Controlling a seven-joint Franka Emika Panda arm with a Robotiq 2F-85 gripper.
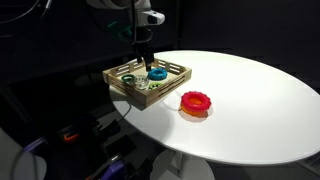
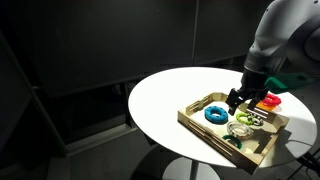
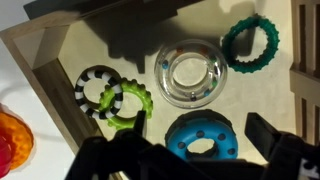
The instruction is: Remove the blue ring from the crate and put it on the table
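The blue ring (image 3: 182, 143) lies flat inside the light-wood crate (image 3: 45, 60), near its back wall. It also shows in both exterior views (image 1: 157, 74) (image 2: 215, 114). My gripper (image 3: 200, 130) is open and hangs above the crate floor, to one side of the blue ring. The fingers do not touch it. In the exterior views the gripper (image 1: 147, 62) (image 2: 238, 100) points straight down into the crate (image 1: 125, 85) (image 2: 205, 130). The crate stands on the round white table (image 1: 250, 100) (image 2: 165, 95).
In the crate with it are a clear ring (image 3: 190, 72), a dark teal spiky ring (image 3: 250, 42), a pale green ring (image 3: 125, 103) and a black-and-white ring (image 3: 92, 85). A red ring and an orange ring (image 1: 195, 103) (image 2: 270, 100) lie on the table beside the crate.
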